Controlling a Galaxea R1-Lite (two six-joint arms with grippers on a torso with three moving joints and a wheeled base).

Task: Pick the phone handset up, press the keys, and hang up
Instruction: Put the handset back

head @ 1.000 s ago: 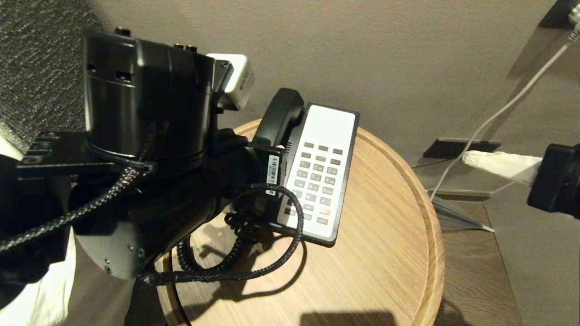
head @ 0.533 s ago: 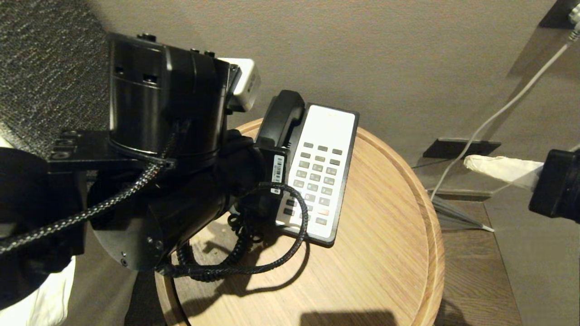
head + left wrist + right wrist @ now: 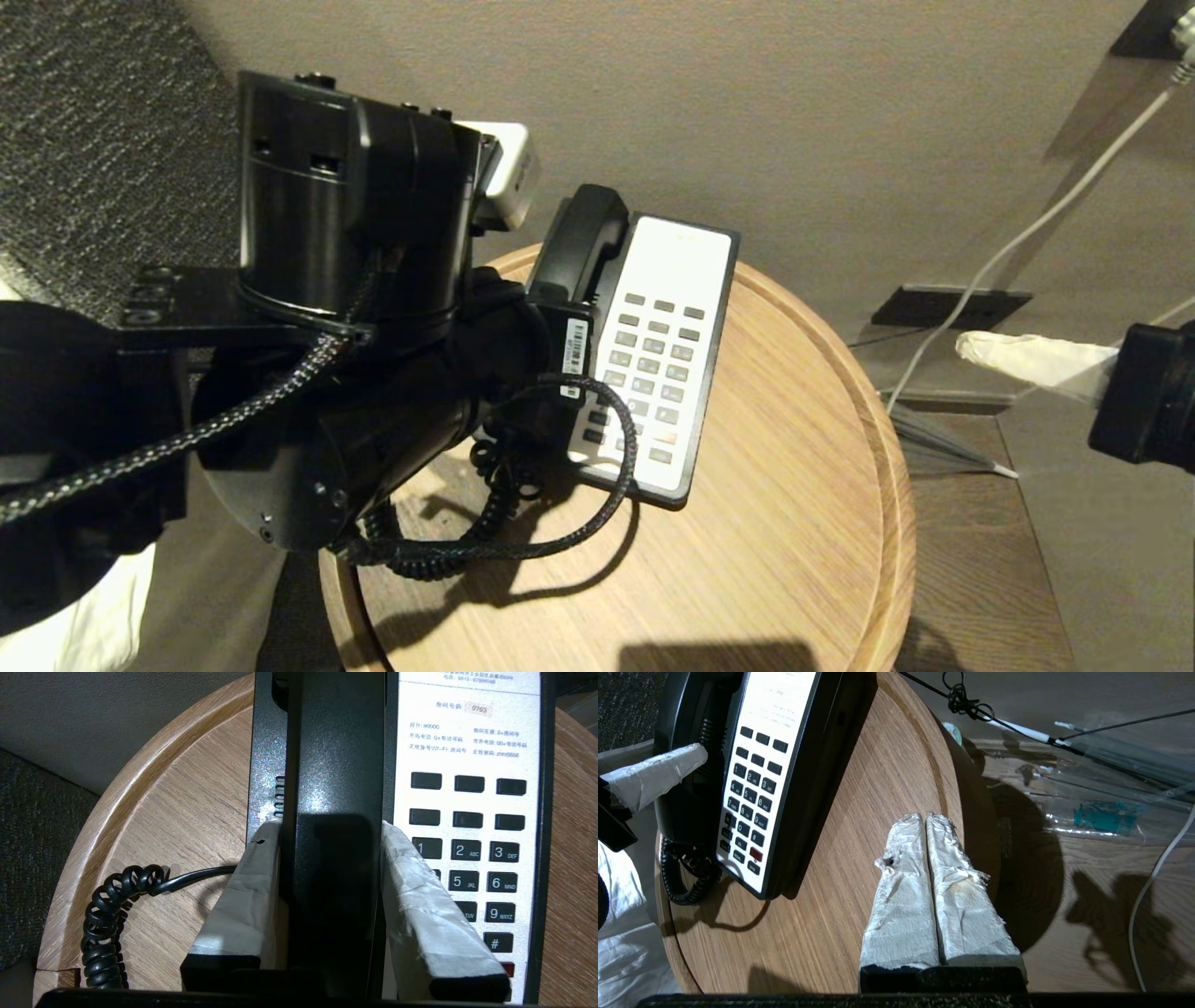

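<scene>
Phone base point(image 3: 467, 812) label: "0703"

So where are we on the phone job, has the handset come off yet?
It's back on the base. The left gripper has its fingers clamped on the glossy black plastic handset, which sits over the black phone base. Letting go and drawing back remain; the right gripper, shut, waits above the round wooden table.

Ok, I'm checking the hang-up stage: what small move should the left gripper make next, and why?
Probably opening to let go. The left gripper has its white-wrapped fingers clamped on both sides of the long glossy black plastic handset, which looks seated again on the black phone base with the white keypad. The right gripper waits shut over the round wooden table.
</scene>
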